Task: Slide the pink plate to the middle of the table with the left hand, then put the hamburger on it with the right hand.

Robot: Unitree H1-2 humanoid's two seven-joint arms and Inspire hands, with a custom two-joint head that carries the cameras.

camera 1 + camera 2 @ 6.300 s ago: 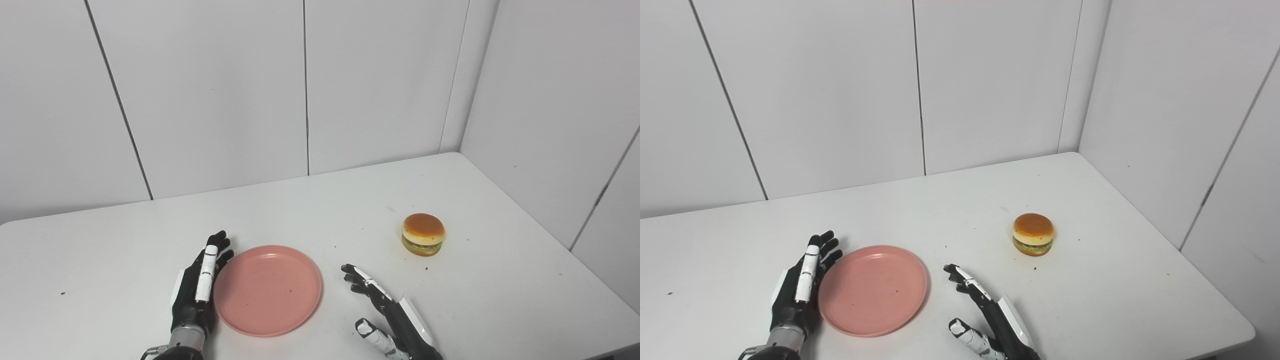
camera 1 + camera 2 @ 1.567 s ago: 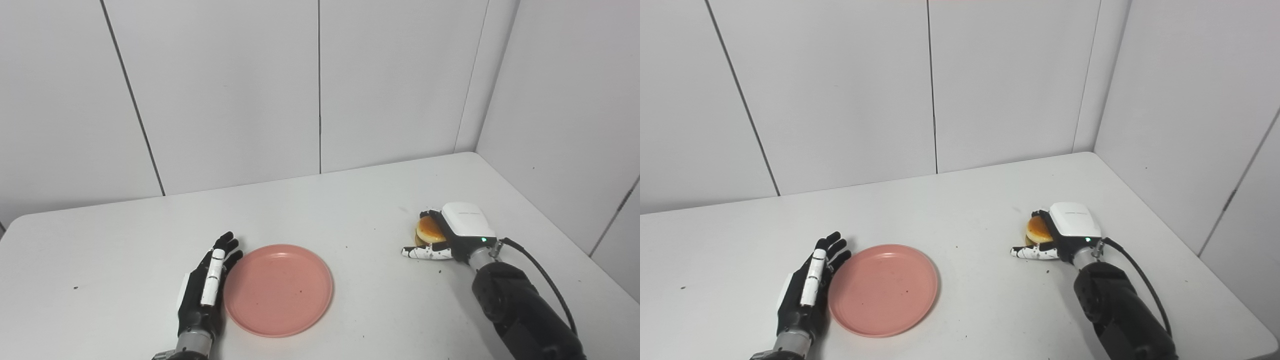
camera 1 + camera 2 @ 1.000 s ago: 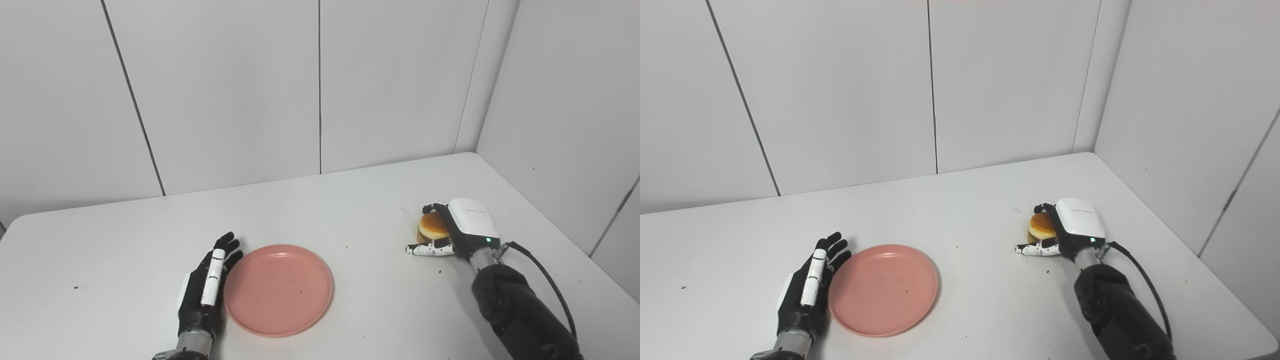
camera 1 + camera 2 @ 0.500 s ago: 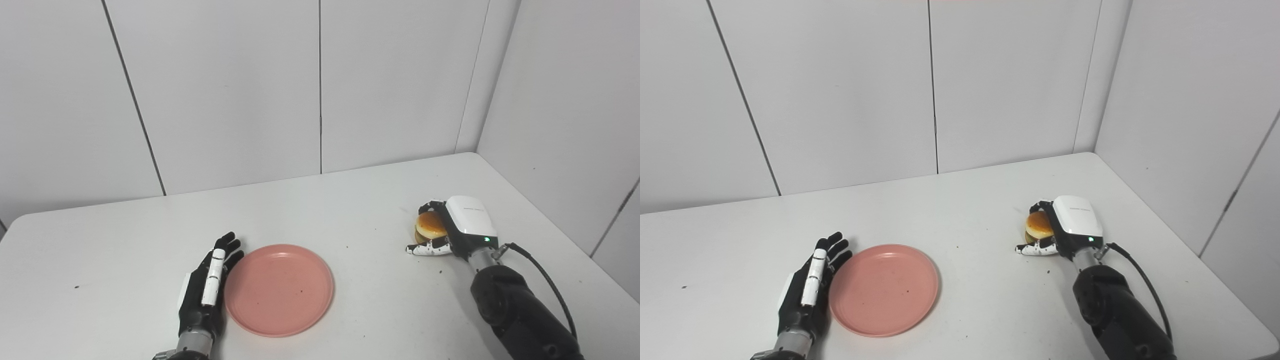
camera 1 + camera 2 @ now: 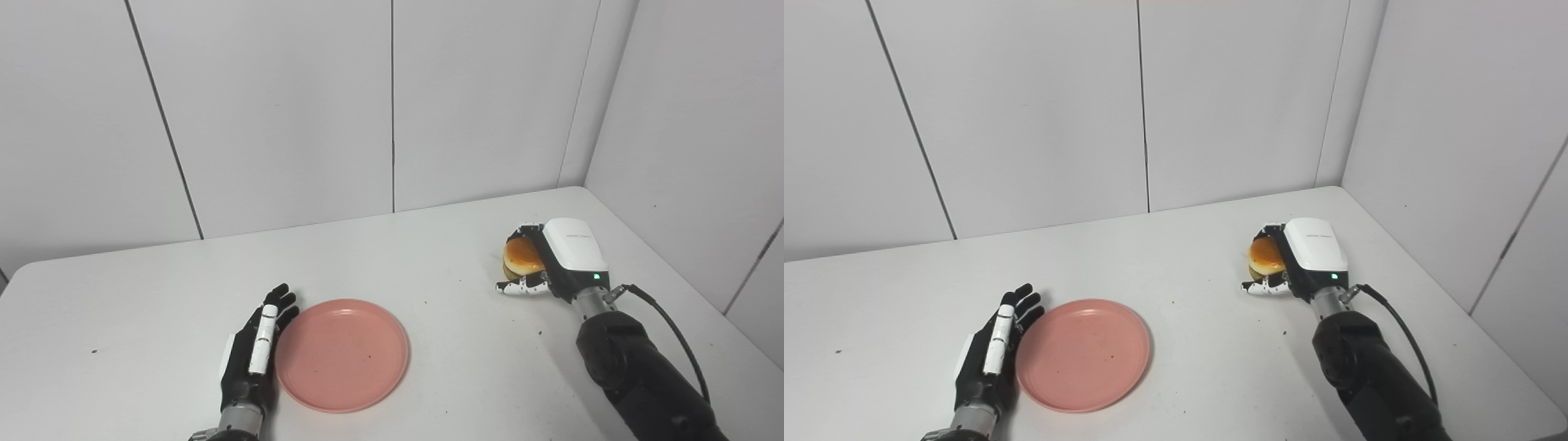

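Over the right side of the table (image 5: 429, 257), the right robot hand (image 5: 554, 260) grips the hamburger (image 5: 520, 257), apparently lifted, and must next carry it leftward onto the pink plate (image 5: 342, 354), beside which the left robot hand (image 5: 256, 352) lies flat, fingers extended.

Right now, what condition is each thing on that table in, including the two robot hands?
Pink plate: flat on the table, nothing on it.
Hamburger: gripped in the right hand, apparently lifted off the table.
Right hand: shut on the hamburger.
Left hand: open, fingers straight, resting against the plate's left rim.
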